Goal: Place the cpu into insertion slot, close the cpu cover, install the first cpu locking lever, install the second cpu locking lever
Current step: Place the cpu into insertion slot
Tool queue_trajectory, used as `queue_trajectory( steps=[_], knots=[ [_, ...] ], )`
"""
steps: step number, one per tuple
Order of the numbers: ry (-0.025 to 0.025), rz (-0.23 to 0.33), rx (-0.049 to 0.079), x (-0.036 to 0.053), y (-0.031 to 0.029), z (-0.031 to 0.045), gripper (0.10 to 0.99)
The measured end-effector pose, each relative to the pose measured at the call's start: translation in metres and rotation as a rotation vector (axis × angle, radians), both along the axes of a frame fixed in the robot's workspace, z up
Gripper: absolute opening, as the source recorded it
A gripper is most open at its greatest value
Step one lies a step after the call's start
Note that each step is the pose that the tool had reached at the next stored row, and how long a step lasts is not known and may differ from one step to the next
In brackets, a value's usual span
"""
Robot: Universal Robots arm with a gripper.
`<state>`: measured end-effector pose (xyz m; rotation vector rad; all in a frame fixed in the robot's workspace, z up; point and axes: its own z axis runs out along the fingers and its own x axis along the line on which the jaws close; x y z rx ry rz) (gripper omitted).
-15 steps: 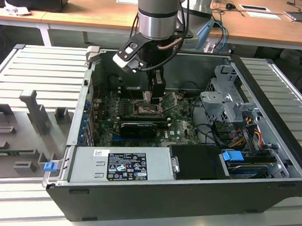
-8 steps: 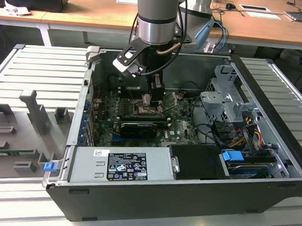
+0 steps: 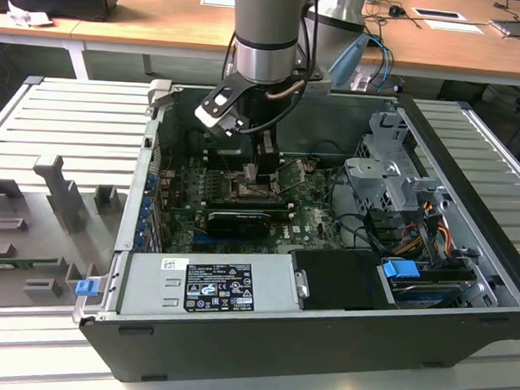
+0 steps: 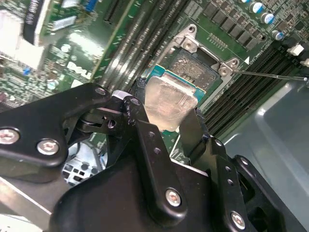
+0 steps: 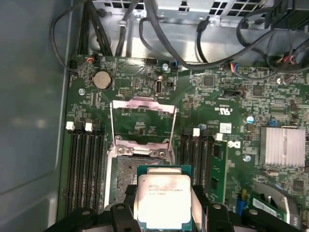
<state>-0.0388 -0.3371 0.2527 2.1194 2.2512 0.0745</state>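
The claw (image 5: 164, 215) is clenched on the cpu (image 5: 164, 198), its black jointed metal fingers (image 5: 203, 212) pressing two opposite edges of the chip. The cpu is a flat square with a dull silvery face on a thin green backing. It hangs over the insertion slot (image 5: 126, 174) and covers part of it; I cannot tell whether it touches. The slot is a square black socket with a fine dark grid of contacts and a bright metal rim, also seen in the second wrist view (image 4: 193, 65). The cpu cover (image 5: 142, 103), a thin shiny frame with a wide window, stands swung open from the slot's far edge. Long black memory slots (image 5: 84, 164) run on both sides of the slot. Beyond the cover lies a round coin battery (image 5: 101, 79), and loose dark cables (image 5: 159, 34) loop farther off.
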Motion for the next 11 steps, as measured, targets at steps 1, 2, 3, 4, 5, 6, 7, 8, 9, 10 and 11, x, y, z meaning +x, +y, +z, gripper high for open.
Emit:
queue_trajectory(
  steps=[1, 2, 3, 4, 5, 6, 7, 8, 9, 10, 11],
  knots=[
    [0.0, -0.001, 0.0, -0.0002, 0.0021, -0.0023, 0.525],
    [-0.0001, -0.003, 0.0, -0.0005, 0.0035, -0.0042, 0.525],
    [-0.0001, -0.028, 0.0, -0.0014, 0.0056, -0.0113, 0.525],
    [-0.0001, -0.041, 0.0, -0.0033, 0.0063, -0.0145, 0.525],
    [-0.0001, -0.041, 0.001, -0.0068, 0.0073, -0.0178, 0.525],
    [0.0, -0.042, 0.001, -0.007, 0.0101, -0.0241, 0.525],
    [0.0001, -0.042, 0.001, -0.007, 0.0112, -0.0255, 0.525],
    [-0.0001, -0.042, 0.001, -0.007, 0.012, -0.0268, 0.525],
    [-0.0001, -0.042, 0.001, -0.007, 0.0131, -0.0286, 0.525],
    [-0.0001, -0.043, 0.001, -0.007, 0.0145, -0.0318, 0.525],
    [-0.0001, -0.044, 0.001, -0.0069, 0.0147, -0.0333, 0.525]
  ],
)
